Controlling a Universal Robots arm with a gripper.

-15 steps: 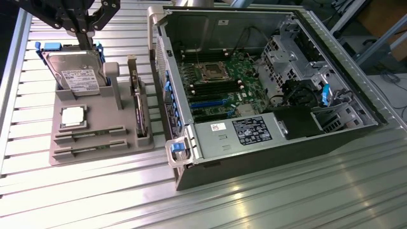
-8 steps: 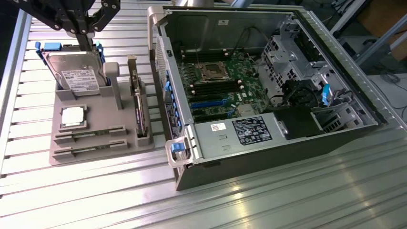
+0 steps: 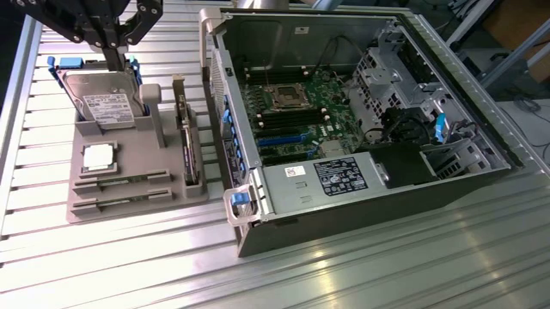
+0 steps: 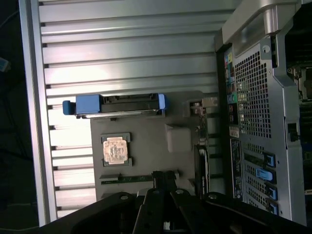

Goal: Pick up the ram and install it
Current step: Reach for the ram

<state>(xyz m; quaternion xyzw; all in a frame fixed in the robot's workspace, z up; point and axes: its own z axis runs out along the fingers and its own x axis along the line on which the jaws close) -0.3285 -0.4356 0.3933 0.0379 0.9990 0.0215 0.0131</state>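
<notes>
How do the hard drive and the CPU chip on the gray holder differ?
The hard drive stands on edge in its slot; the CPU chip lies flat in a recess. The hard drive is larger and oblong with blue side rails; the CPU chip is small, square and bare silver. Both sit on the gray holder.
</notes>
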